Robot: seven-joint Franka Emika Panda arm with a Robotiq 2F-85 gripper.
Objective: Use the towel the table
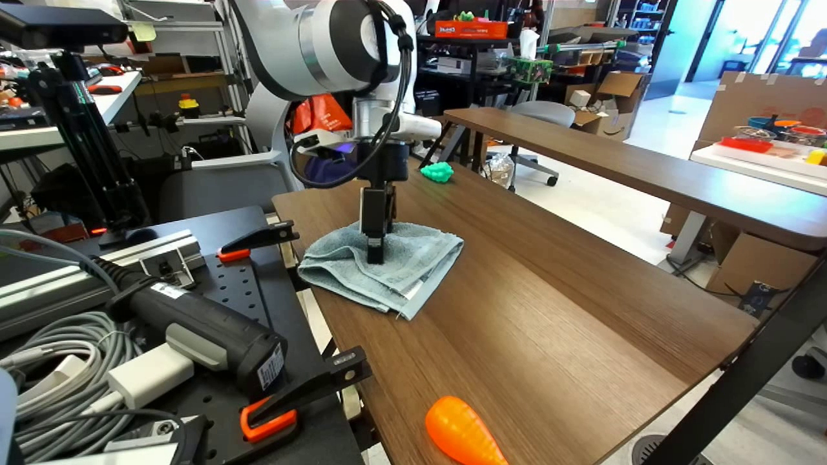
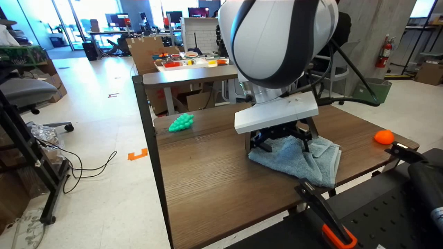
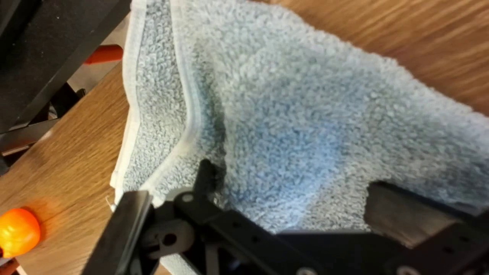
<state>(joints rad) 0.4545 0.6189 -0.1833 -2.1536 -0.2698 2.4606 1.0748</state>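
Tabletop, towel beneath spread gripper

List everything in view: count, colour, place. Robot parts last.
table: 1, brown, centre of both exterior views
towel: 1, grey-blue, loosely folded on the table
bumpy object: 1, green, on the table
rounded object: 1, orange, near a table corner
bench: 1, black, beside the table
clamps: 2, black and orange, along the bench edge
handheld device: 1, black, on the bench
cable bundle: 1, grey, on the bench
tripod: 1, black, by the bench
second table: 1, brown, behind the first
boxes: several, brown, on the floor
chairs: several, mostly grey, on the floor
fire extinguisher: 1, red, background
background clutter: too small to count, mixed colours
arm: 1, white and black, above the table
claw: 1, black, open at the towel
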